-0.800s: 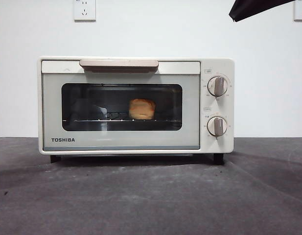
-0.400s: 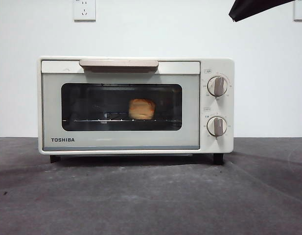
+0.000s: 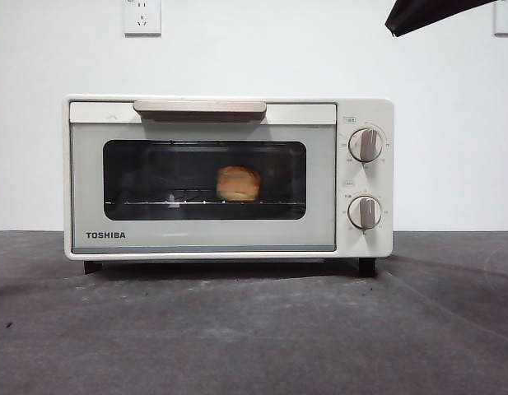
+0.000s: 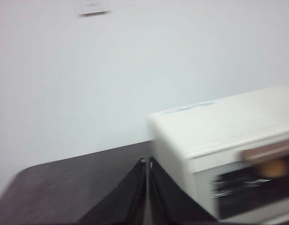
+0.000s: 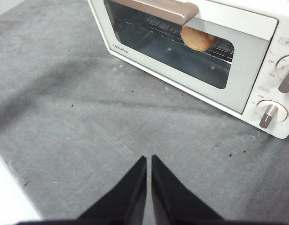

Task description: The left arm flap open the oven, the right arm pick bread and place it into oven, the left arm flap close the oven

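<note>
While both claws sit pressed together, left claw (image 4: pixel 147 161) beside and right claw (image 5: pixel 149 159) before the cream-white boxy oven (image 3: pixel 229 177), I see the lumpy golden bread (image 3: pixel 238 183) on its wire rack behind shut dark glass.

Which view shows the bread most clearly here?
The front view: the bread sits square-on on the rack behind the shut glass door of the oven, whole and sharp. The right wrist view shows it partly hidden under the door handle. The left wrist view is blurred, giving only an orange smudge.
</note>
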Controlling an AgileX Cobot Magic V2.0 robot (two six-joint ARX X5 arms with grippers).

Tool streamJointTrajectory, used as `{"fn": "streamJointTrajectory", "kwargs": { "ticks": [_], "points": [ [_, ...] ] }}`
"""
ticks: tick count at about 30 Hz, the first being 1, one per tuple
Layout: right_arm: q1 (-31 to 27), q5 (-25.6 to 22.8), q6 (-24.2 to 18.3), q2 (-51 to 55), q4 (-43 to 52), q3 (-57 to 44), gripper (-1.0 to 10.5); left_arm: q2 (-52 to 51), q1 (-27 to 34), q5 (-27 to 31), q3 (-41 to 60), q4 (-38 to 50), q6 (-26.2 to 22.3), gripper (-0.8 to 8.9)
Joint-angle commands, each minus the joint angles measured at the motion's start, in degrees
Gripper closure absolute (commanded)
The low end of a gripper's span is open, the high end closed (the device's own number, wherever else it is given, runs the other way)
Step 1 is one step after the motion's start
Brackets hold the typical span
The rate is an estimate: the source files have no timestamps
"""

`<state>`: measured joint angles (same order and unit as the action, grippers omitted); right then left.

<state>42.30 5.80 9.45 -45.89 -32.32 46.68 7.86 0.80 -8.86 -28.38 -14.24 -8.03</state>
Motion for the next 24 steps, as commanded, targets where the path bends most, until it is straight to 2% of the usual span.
{"fn": "streamJointTrajectory", "kwargs": {
  "ticks": [1,5,11,24],
  "points": [
    [0.5,-0.2,0.6,-0.4,0.6,0.8,9.3,-2.6,0.3,4.9,3.8,1.7,0.3,7.97],
    [0.5,-0.2,0.6,-0.4,0.6,0.8,9.3,-5.7,0.3,7.8,10.3,3.5,1.2,7.97],
    [0.5,-0.2,0.6,-0.4,0.6,0.8,9.3,-7.7,0.3,7.9,17.9,3.4,1.2,7.97],
    [0.5,-0.2,0.6,-0.4,0.6,0.8,9.3,-7.7,0.3,7.8,26.1,3.1,1.3,7.97]
  ]
}}
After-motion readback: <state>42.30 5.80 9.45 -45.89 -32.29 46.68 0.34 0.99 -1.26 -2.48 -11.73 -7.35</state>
